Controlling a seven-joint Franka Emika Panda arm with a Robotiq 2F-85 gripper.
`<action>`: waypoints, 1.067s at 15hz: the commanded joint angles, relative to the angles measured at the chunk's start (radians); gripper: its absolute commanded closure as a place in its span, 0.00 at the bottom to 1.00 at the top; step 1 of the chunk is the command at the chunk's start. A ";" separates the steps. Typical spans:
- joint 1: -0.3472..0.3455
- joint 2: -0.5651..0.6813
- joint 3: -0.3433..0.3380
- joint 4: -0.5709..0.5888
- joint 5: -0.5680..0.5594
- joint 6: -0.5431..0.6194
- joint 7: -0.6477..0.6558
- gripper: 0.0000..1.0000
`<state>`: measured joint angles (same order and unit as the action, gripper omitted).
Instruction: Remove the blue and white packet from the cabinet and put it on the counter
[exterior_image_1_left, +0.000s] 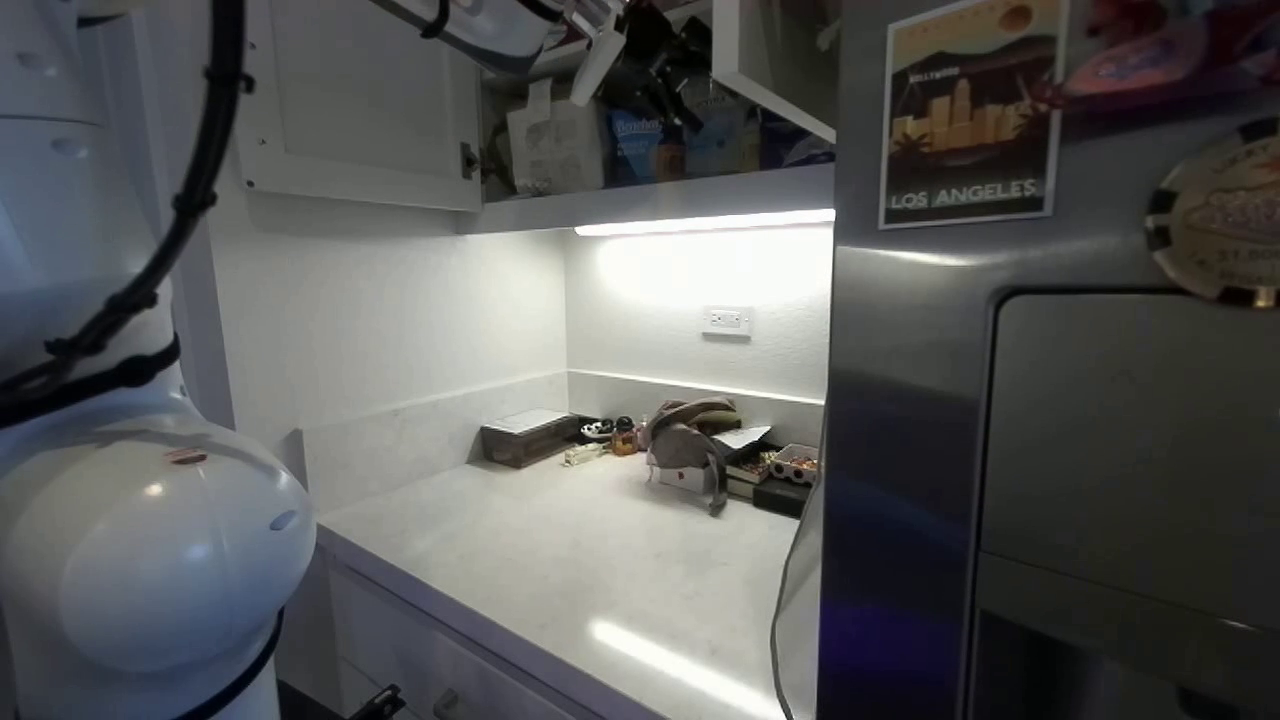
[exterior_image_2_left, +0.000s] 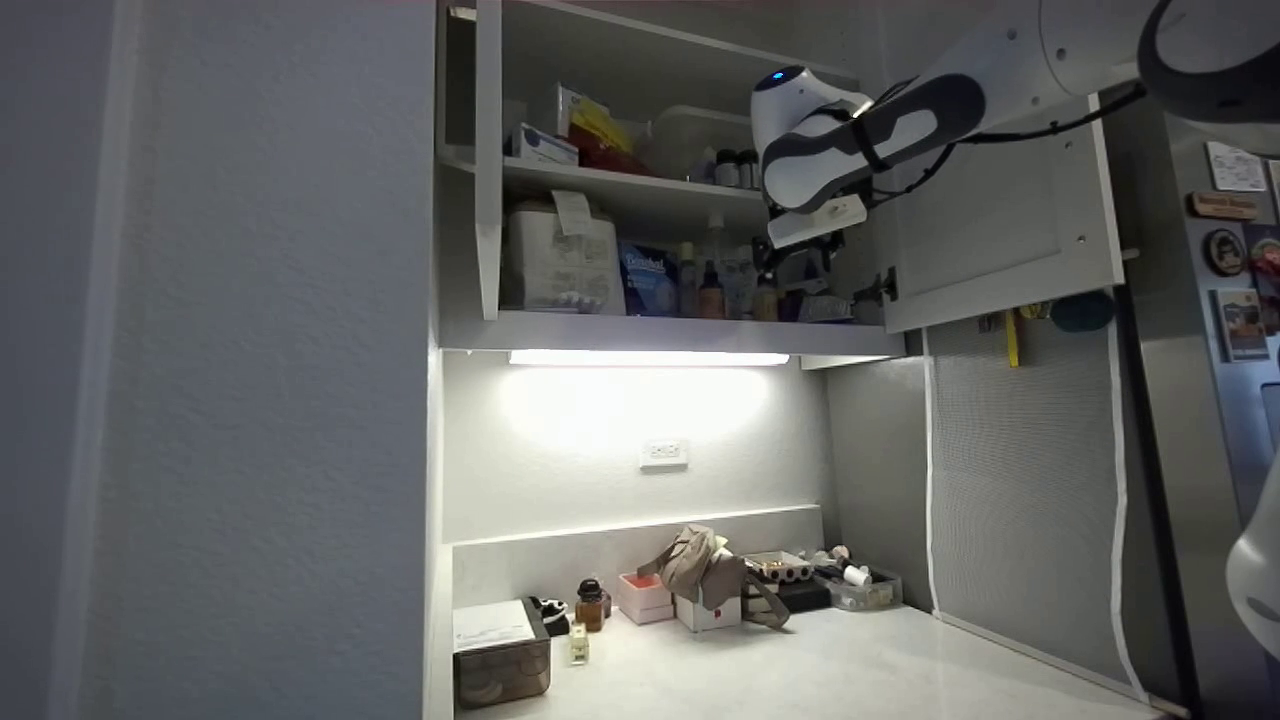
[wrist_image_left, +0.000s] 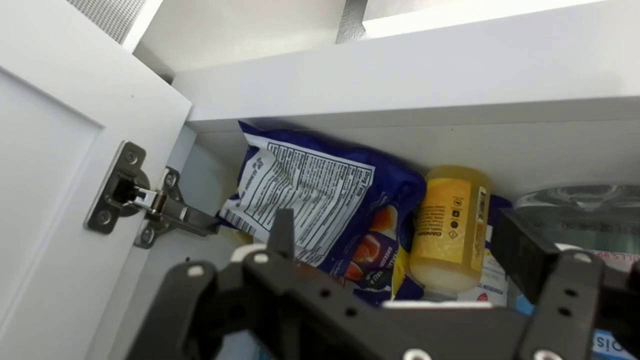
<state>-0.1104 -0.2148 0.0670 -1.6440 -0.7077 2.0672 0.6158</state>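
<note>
The blue and white packet lies tilted in the cabinet in the wrist view, at the shelf's corner near the door hinge. White printed text covers much of it, with fruit pictures at its lower right. It also shows small in both exterior views. My gripper is open and empty, its left finger overlapping the packet's lower part in view; contact cannot be told. It shows at the shelf opening in an exterior view. The white counter lies below the cabinet; it also shows in an exterior view.
A yellow bottle stands beside the packet, between the fingers in view. An open door with a metal hinge is at the left. A blue pouch and white container share the shelf. A cap sits on the counter.
</note>
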 joint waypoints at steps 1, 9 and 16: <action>-0.006 -0.018 -0.016 -0.054 -0.057 0.076 0.089 0.00; -0.017 -0.019 -0.072 -0.153 -0.137 0.388 0.137 0.00; -0.047 -0.017 -0.072 -0.192 -0.186 0.493 0.162 0.00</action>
<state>-0.1400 -0.2154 -0.0104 -1.8058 -0.8460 2.5156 0.7290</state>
